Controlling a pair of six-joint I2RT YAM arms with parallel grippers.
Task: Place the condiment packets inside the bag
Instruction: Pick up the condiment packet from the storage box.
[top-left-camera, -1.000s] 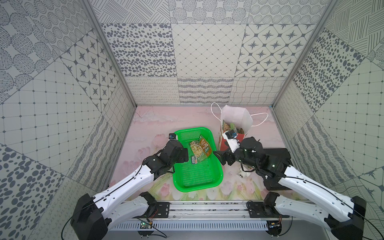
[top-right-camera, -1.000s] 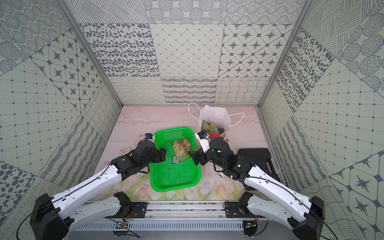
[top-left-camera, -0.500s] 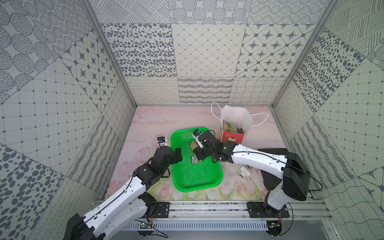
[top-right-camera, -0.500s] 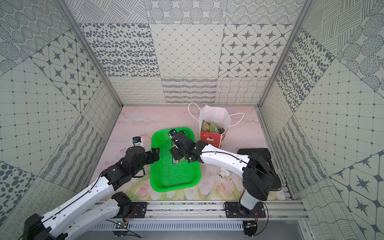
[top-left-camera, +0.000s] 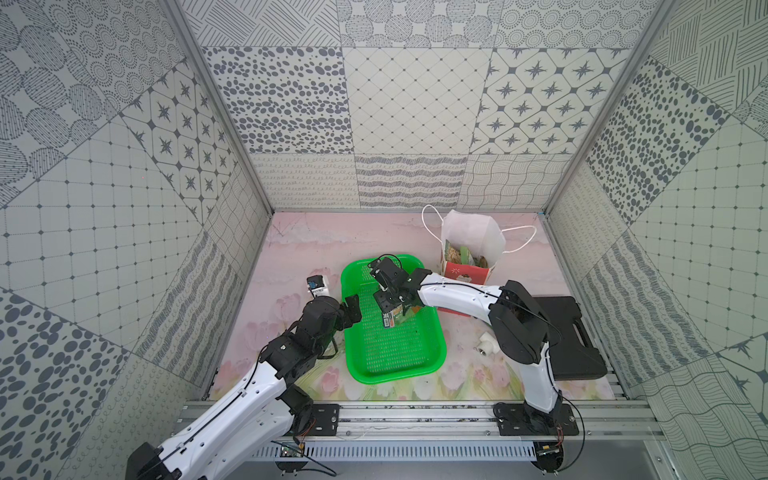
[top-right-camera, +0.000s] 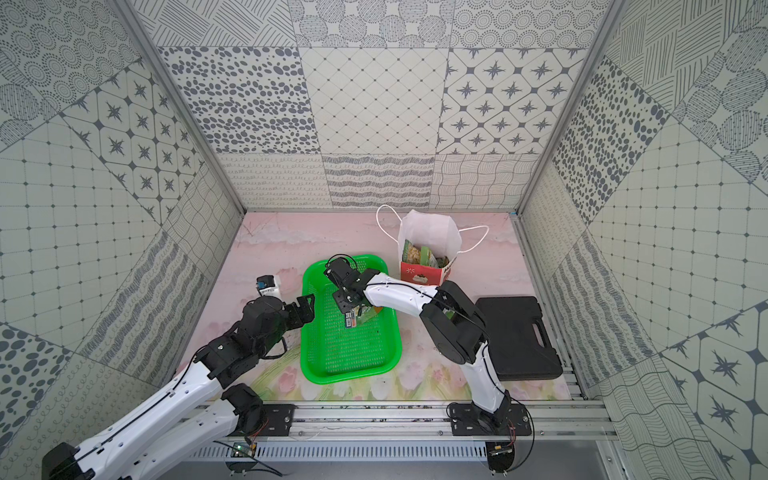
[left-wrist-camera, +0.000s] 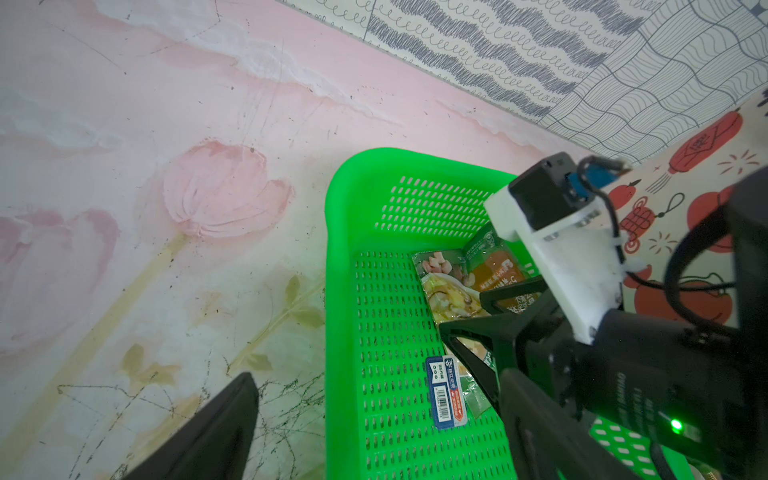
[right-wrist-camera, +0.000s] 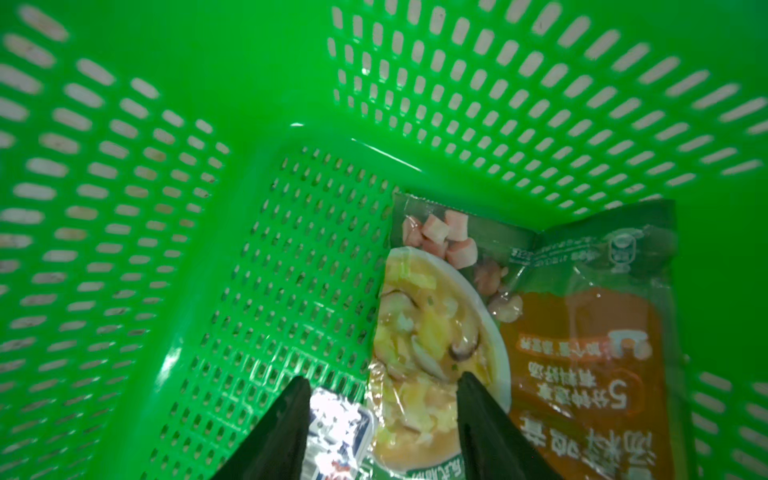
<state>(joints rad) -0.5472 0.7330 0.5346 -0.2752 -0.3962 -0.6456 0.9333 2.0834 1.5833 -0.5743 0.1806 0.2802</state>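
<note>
- Packets (right-wrist-camera: 436, 324) are being kept in the green basket (top-left-camera: 395, 353), mid-frame, and in the bag (top-left-camera: 478, 232), upper right of it.
- Right gripper (right-wrist-camera: 384, 378) is being held half spread over one packet.
- Left gripper (top-left-camera: 353, 307) is being held wide, left of the basket.

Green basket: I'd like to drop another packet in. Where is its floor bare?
Bare: the floor of the green basket, from the barcode tag to the near rim. Crowded: its far right part, where the right gripper stands over the condiment packets and tag.
</note>
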